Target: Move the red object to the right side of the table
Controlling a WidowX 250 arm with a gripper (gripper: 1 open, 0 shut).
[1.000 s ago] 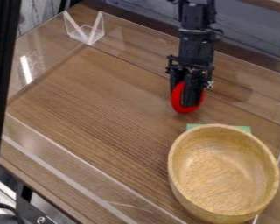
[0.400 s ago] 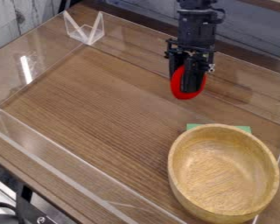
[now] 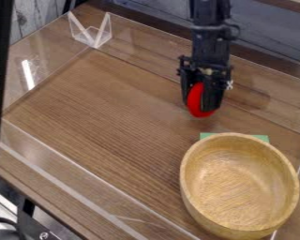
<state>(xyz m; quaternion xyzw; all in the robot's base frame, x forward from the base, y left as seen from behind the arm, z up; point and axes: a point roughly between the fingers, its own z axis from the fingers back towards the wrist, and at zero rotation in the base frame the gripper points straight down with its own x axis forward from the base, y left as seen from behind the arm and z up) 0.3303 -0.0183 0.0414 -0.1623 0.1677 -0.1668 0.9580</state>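
Note:
The red object, a small glossy rounded toy, sits low on the table in its far right part, just behind the wooden bowl. My gripper comes straight down over it, one black finger on each side of the toy. At this size I cannot make out a gap between the fingers and the toy, nor whether they press on it. Its top is partly hidden by the fingers.
A round light wooden bowl stands at the front right, partly over a green pad. Low clear acrylic walls edge the table. A clear folded stand sits at the back left.
The gripper and the red object have come down a little toward the tabletop and slightly forward since the frame before. The bowl has not moved.

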